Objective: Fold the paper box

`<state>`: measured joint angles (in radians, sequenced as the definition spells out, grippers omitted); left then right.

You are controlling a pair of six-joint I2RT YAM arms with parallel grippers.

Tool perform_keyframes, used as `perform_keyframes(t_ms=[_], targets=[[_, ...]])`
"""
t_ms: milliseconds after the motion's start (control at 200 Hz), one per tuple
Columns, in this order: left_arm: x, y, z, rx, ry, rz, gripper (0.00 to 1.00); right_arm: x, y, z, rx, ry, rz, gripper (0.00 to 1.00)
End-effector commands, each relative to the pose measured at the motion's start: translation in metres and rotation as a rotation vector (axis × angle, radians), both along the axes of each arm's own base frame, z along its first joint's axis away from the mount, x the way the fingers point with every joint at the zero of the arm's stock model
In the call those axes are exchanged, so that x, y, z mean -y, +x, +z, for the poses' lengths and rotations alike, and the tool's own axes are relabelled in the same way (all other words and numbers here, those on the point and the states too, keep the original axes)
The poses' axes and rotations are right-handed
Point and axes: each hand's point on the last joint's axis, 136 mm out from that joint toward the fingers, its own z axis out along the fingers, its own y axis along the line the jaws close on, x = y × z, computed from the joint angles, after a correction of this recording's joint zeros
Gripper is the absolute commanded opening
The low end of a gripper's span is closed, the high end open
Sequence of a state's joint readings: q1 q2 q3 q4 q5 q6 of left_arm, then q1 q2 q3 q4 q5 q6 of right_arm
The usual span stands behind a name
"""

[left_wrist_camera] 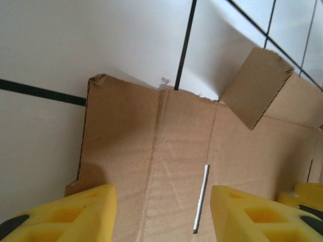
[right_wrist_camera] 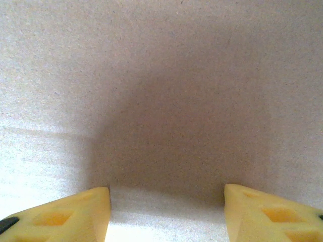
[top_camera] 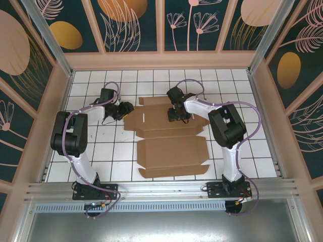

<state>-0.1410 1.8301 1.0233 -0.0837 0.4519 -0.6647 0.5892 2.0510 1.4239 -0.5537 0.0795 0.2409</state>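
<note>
Fingers [left_wrist_camera: 75, 214] of my left gripper [left_wrist_camera: 160, 194] stood apart, one low on each side of the wrist view, with nothing clamped between them. Past them lay the paper box [left_wrist_camera: 166, 146], a plain brown cardboard sheet, creased and unfolded. A thin slot [left_wrist_camera: 201, 201] cut through it sat in the gap between my two left fingers, nearer the one on the right of that view. Beyond that, one flap [left_wrist_camera: 257, 88] was tilted up off the sheet while the rest lay flat.

On my right gripper [right_wrist_camera: 166, 217] the fingers [right_wrist_camera: 65, 219] were also spread and held nothing. They pointed straight at bare cardboard [right_wrist_camera: 161, 91], very close, and a shadow fell on it between them. Whether the tips were touching it I could not tell.

From above, the paper box [top_camera: 169, 143] lay flat in the middle of the table [top_camera: 252, 151], between my two arms, and it was larger than either gripper. My left gripper [top_camera: 122, 111] was at the far left edge of the sheet. My right gripper [top_camera: 177, 115] was over its far panel, well inside the edges.

The table was white with a dark grid. Dark printed walls [top_camera: 126, 20] with orange shapes stood around it.
</note>
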Motion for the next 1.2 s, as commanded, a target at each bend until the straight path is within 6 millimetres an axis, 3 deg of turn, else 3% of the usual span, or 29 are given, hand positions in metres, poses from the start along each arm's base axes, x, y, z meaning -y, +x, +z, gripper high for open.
perform_keyframes(t_ms=[0, 145, 220, 250, 410, 606, 796, 996, 1046, 1196], targets=[[-0.005, -0.006, -0.001, -0.004, 0.029, -0.015, 0.53, 0.007, -0.041, -0.045, -0.174, -0.049, 0.035, 0.6], [-0.004, 0.003, 0.037, 0.115, 0.007, -0.015, 0.58, 0.008, -0.042, -0.047, -0.178, -0.051, 0.035, 0.59], [-0.009, 0.005, 0.039, 0.118, 0.041, -0.006, 0.6, 0.008, -0.042, -0.048, -0.178, -0.053, 0.037, 0.59], [-0.014, 0.007, 0.05, 0.142, 0.066, 0.004, 0.61, 0.007, -0.044, -0.049, -0.187, -0.044, 0.038, 0.59], [-0.034, 0.0, 0.028, 0.066, 0.185, 0.031, 0.64, 0.005, -0.046, -0.048, -0.196, -0.033, 0.044, 0.59], [-0.025, -0.011, -0.008, -0.014, 0.137, -0.009, 0.6, 0.007, -0.05, -0.051, -0.206, -0.037, 0.052, 0.58], [0.003, -0.014, -0.008, 0.011, -0.023, -0.091, 0.58, 0.006, -0.054, -0.054, -0.216, -0.033, 0.056, 0.57], [0.021, -0.016, -0.012, 0.009, -0.126, -0.161, 0.44, 0.006, -0.055, -0.056, -0.221, -0.034, 0.059, 0.57], [0.023, -0.026, -0.02, -0.018, -0.149, -0.167, 0.4, 0.006, -0.055, -0.056, -0.223, -0.034, 0.058, 0.57], [0.031, -0.028, -0.015, -0.002, -0.211, -0.19, 0.32, 0.005, -0.055, -0.057, -0.225, -0.034, 0.06, 0.56]])
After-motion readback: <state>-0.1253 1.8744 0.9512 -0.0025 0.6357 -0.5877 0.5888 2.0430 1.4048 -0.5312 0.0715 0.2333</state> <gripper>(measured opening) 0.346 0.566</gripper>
